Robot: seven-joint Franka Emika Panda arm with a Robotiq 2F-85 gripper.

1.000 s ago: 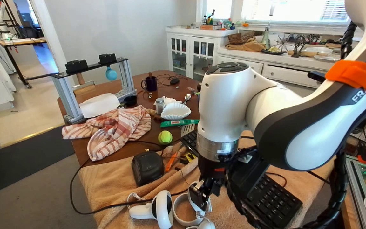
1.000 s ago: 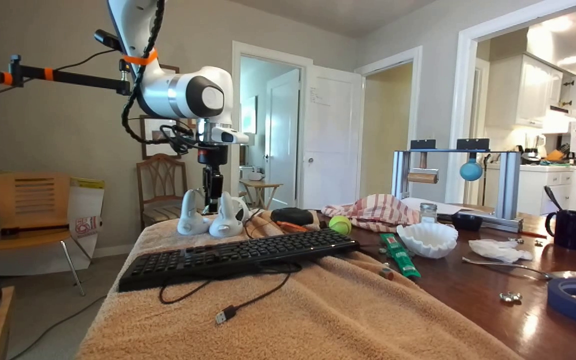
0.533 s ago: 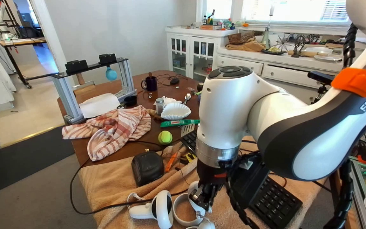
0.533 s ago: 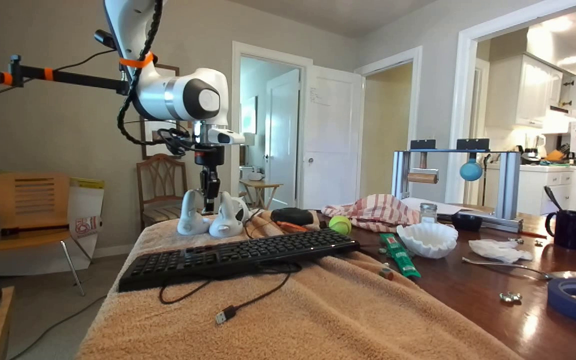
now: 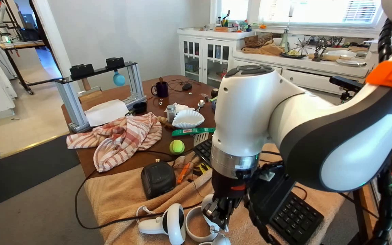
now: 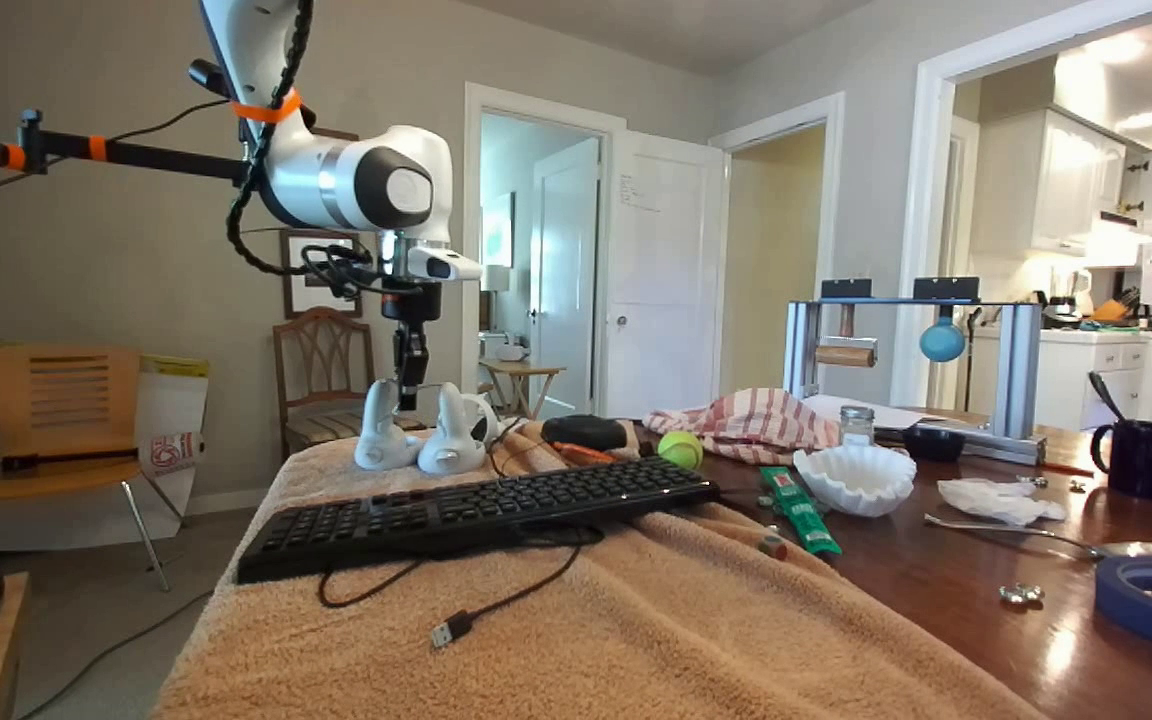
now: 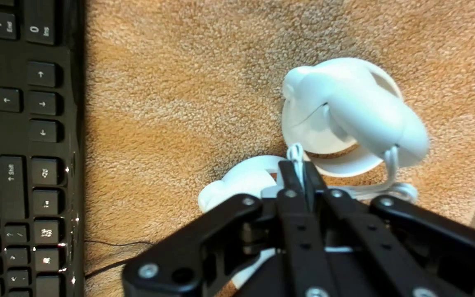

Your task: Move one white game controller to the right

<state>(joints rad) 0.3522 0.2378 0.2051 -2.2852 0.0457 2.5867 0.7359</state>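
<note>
The robot's gripper (image 7: 299,167) is hovering, pointing down, over a cluster of three white game controllers (image 5: 176,223) that are sitting on the tan towel (image 6: 576,660). Its jaws are standing nearly pressed together; a thin white strap (image 7: 295,151) is showing right at their tips, though I'm not managing to tell whether they are pinching it or it is lying behind them. In the wrist view, one controller (image 7: 361,111) is resting in plain sight beside the tips, while another controller (image 7: 239,183) is hiding partly under the gripper. The black keyboard (image 6: 476,510) is stretching along the towel near them, and in an exterior view a tennis ball (image 5: 177,147) is sitting beyond a rounded black object (image 5: 158,180).
</note>
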